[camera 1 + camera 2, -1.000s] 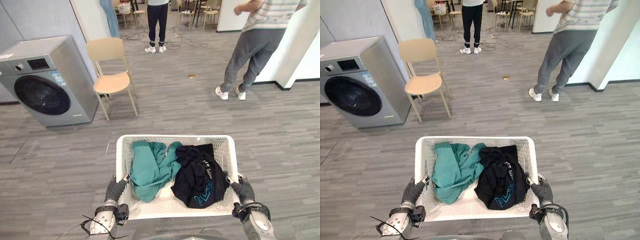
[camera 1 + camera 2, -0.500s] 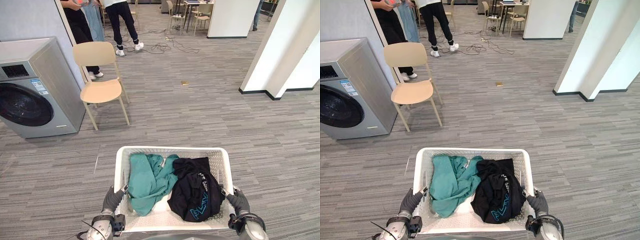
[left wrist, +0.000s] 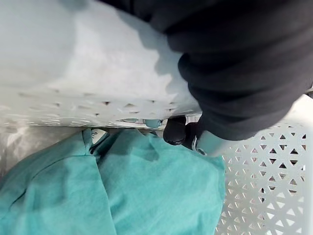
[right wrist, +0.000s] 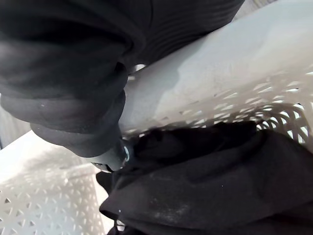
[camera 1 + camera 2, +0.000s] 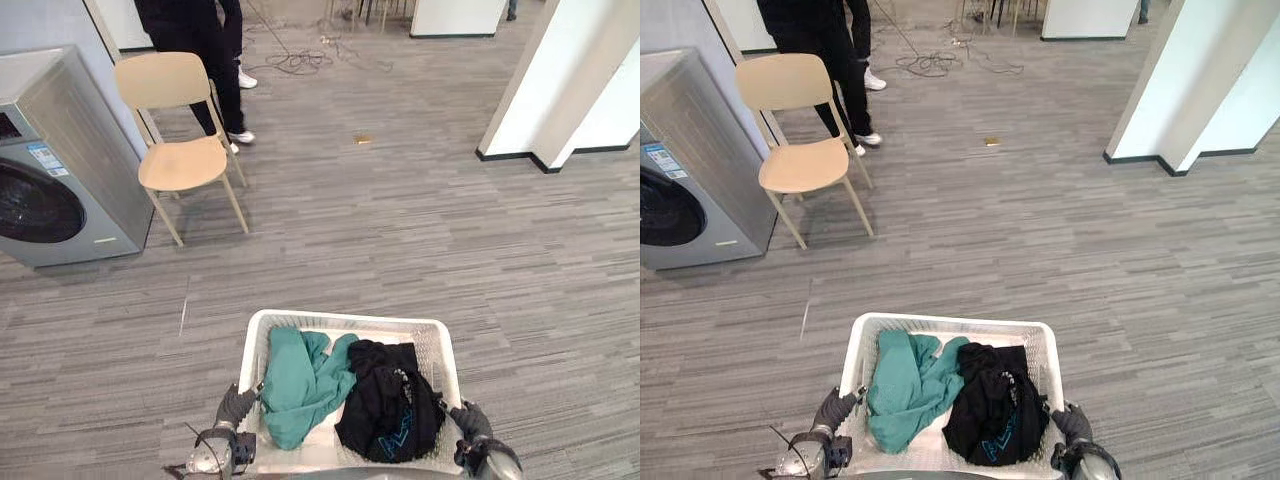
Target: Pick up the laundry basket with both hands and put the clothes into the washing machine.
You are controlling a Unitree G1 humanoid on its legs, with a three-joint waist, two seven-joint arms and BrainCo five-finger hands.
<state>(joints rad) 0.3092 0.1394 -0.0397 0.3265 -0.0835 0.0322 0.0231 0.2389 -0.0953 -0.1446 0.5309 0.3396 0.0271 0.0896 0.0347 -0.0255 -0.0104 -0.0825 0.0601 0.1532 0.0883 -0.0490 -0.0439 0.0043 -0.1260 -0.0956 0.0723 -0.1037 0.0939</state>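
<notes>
Gripping the laundry basket (image 5: 345,320) at its side rims, my left hand (image 5: 237,406) and right hand (image 5: 468,421) curl fingers (image 3: 174,131) over them; a teal garment (image 5: 300,385) and a black garment (image 5: 390,410) lie inside.

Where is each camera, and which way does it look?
Left eye view: on the head, looking down at the washing machine, chair and basket, held by left hand and right hand.
Right eye view: beside it, same scene.
Left wrist view: along the left hand, at the teal garment.
Right wrist view: along the right hand, at the black garment.
All share the basket.
</notes>
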